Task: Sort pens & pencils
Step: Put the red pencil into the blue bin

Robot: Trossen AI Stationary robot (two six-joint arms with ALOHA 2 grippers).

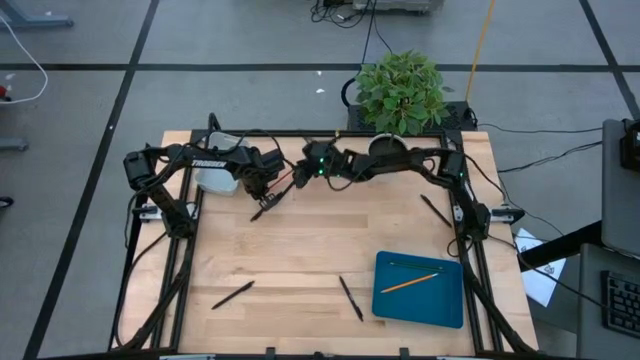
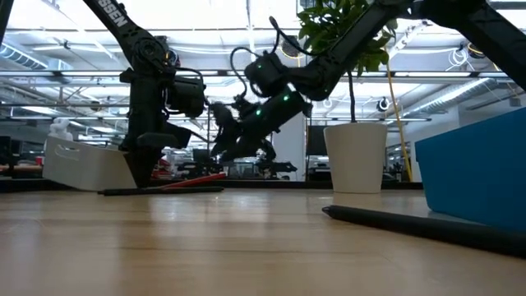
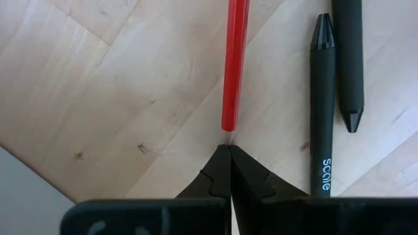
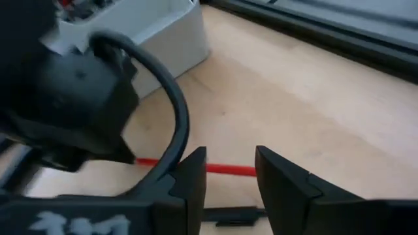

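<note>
Left wrist view: left hand (image 3: 226,151) shut on red pencil's tip; right wrist view: right hand (image 4: 230,171) half-open above pencil.

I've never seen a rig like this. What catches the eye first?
Both dark arms meet at the table's far side over a red pencil: the left gripper shut at its tip, the right gripper open above it. Nearer, a blue tray holds an orange pencil.

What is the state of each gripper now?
Left gripper: closed on the red pencil's tip.
Right gripper: open, holding nothing, above the pencil.
</note>
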